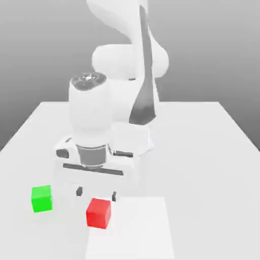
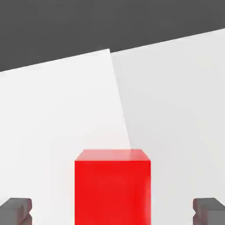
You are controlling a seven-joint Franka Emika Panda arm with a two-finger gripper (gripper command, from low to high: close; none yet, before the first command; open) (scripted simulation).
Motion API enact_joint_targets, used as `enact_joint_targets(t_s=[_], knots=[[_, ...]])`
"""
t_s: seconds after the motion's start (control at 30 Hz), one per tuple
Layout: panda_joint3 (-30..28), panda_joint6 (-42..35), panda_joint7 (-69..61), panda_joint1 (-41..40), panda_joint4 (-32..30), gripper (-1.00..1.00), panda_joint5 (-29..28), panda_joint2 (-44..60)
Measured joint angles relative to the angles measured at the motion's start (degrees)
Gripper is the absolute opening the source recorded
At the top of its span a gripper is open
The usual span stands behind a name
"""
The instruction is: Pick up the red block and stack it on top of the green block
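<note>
Two dark fingertips [image 2: 17, 210] show at the lower corners of the hand view, each cut off by the frame's edge, so their full shape cannot be read there. Between them stands the red block [image 2: 112, 186], its lower part likewise cut off, with clear gaps on either side: the end effector [image 1: 96, 193] is spread wide and grips nothing. In the exterior view the white arm [image 1: 127, 66] runs out past the top of the frame, and its bulky wrist covers much of the table [image 1: 203, 152] behind it, so the far middle of the surface is hidden. The end effector's pale fingers are hard to pick out against the white table; only their small dark tips stand out clearly. The red block [image 1: 98, 213] rests on the table just below and between those tips, not touched by them. The green block [image 1: 41, 198] sits on the table toward the exterior view's left of the red one, apart from it and from the end effector, its faces fully visible.
</note>
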Motion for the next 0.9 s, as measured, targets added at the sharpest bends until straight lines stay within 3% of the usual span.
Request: enact_joint_targets(t_s=[0.07, 0.1, 0.33, 0.53, 0.9], knots=[[0.83, 3.51, -0.57, -0.65, 0.56, 0.0, 0.74, 4.14], [1.13, 4.53, -0.72, -0.92, 0.74, -1.0, 0.89, 5.37], [1.19, 4.46, -0.52, -1.0, 0.71, -1.0, 0.69, 5.26], [0.57, -4.94, 1.24, -1.1, -0.91, -1.0, -1.59, -5.79], [-8.08, -12.29, 25.74, -18.82, 0.02, -1.0, -3.41, -12.31]])
